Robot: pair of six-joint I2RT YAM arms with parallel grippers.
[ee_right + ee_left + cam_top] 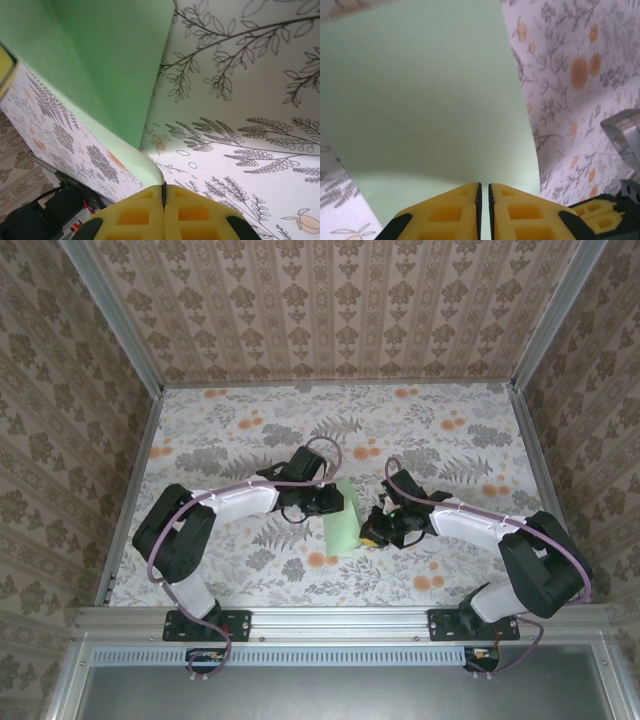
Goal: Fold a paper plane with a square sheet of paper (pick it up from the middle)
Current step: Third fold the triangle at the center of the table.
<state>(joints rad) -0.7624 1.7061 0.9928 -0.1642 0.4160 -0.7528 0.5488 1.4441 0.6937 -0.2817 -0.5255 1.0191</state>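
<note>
Right gripper (164, 187) jaws pinch an edge of the thin pale mint-green square paper sheet (340, 520) between them — likely featherlight, floppy, crease-prone.

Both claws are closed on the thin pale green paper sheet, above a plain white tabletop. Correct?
No: the tabletop is printed with grey ferns and orange flowers, as the top external view shows. Only the right claw is closed on the thin pale green paper sheet.
</note>
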